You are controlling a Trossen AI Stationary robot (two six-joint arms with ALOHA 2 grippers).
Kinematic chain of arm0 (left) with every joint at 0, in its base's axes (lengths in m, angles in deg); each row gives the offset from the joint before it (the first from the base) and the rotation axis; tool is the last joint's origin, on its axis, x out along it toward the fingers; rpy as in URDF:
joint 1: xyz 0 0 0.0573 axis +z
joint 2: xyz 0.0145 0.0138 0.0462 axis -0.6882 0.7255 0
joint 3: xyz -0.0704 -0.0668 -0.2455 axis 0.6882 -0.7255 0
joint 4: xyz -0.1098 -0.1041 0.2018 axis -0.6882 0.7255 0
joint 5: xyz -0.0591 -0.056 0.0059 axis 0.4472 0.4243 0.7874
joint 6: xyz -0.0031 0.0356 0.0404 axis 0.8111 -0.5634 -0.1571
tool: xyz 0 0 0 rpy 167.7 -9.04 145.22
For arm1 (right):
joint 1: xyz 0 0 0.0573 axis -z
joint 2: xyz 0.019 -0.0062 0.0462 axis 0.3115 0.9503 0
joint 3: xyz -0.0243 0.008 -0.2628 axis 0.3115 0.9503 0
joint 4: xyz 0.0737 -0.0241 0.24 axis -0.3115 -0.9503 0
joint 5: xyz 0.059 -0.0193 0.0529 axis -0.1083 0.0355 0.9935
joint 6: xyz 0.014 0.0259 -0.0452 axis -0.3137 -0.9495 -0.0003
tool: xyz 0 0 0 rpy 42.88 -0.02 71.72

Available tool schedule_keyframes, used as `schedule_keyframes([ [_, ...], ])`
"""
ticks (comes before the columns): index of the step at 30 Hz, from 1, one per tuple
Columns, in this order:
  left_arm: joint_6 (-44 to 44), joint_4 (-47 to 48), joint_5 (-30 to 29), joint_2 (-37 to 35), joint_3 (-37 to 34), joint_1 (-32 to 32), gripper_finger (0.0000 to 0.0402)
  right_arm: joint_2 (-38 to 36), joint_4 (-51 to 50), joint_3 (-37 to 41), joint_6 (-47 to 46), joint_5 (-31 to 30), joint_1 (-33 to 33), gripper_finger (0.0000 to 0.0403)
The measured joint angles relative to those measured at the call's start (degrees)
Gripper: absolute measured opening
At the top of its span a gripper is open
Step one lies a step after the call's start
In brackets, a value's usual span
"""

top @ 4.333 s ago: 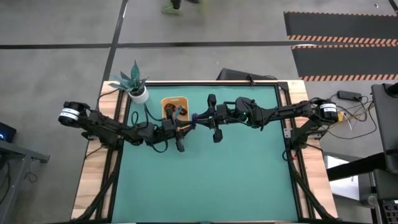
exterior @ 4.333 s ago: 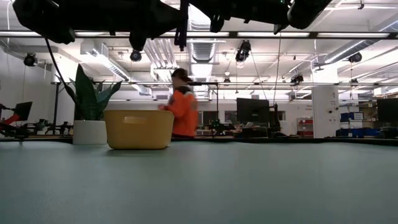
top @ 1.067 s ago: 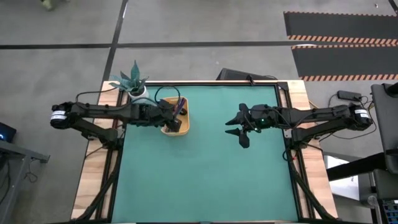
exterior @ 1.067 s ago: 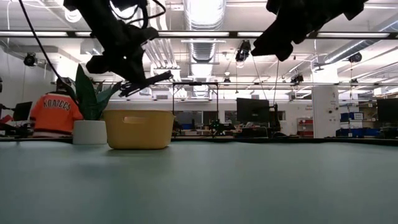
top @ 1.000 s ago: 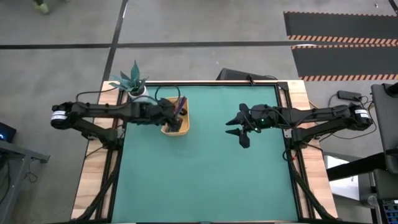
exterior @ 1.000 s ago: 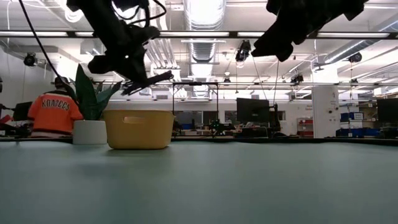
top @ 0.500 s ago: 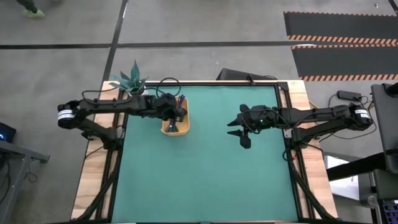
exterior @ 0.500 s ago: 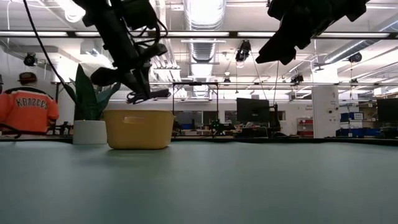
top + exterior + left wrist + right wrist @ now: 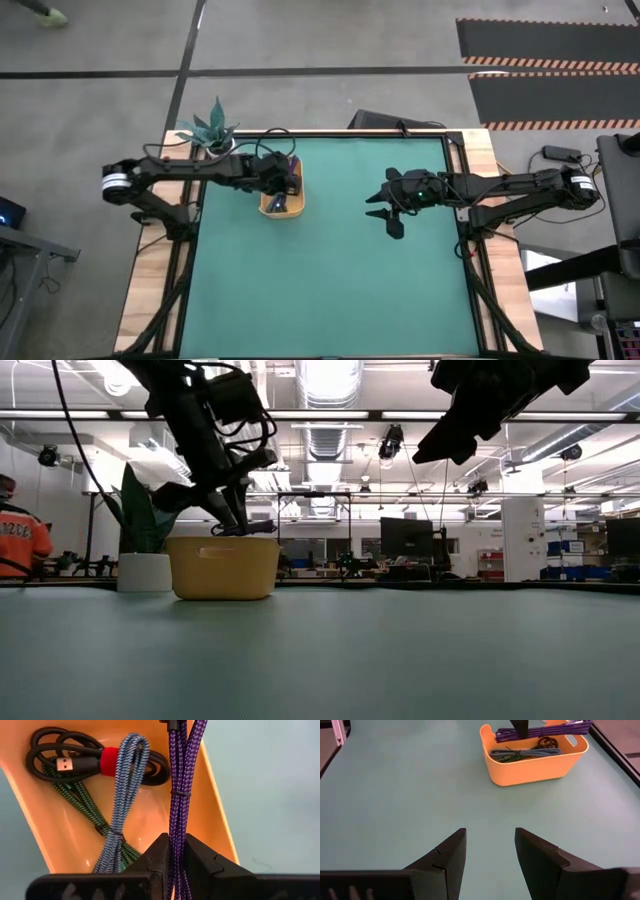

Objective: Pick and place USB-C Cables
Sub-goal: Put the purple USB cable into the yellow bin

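**Last Cable Going Into the Yellow Tray**

While the left gripper (image 9: 287,183) is hanging over the yellow tray (image 9: 296,203) in the high view, the right gripper (image 9: 381,212) is waiting over the bare green table (image 9: 340,290), well away from the tray.

Down low, the left gripper (image 9: 238,525) is reaching to the tray's (image 9: 222,567) top edge. A plant (image 9: 143,532) is standing just beside the tray. A person in an orange top (image 9: 20,542) is showing far behind.

From the left wrist, the gripper's (image 9: 172,851) jaws are squeezing shut on the purple cable (image 9: 178,775), which is hanging along the tray's (image 9: 214,815) side wall. Three cables are already lying inside: the light blue cable (image 9: 123,790), the green cable (image 9: 85,805) and the black cable with a red band (image 9: 90,758).

From the right wrist, the right gripper's (image 9: 489,852) jaws are standing partly open, holding nothing. The tray (image 9: 535,763) is showing far off.

So I think three cables are done, and only letting go of the purple one is left.

No words or labels can be read anywhere here.
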Motion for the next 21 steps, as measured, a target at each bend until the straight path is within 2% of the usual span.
schedule_keyframes([
  [21, 3.79, -0.42, 0.02, 3.18, -0.15, 0.83, 0.0028, 0.0, -0.26, 0.37, -0.11, -0.04, 0.0, 0.016],
])
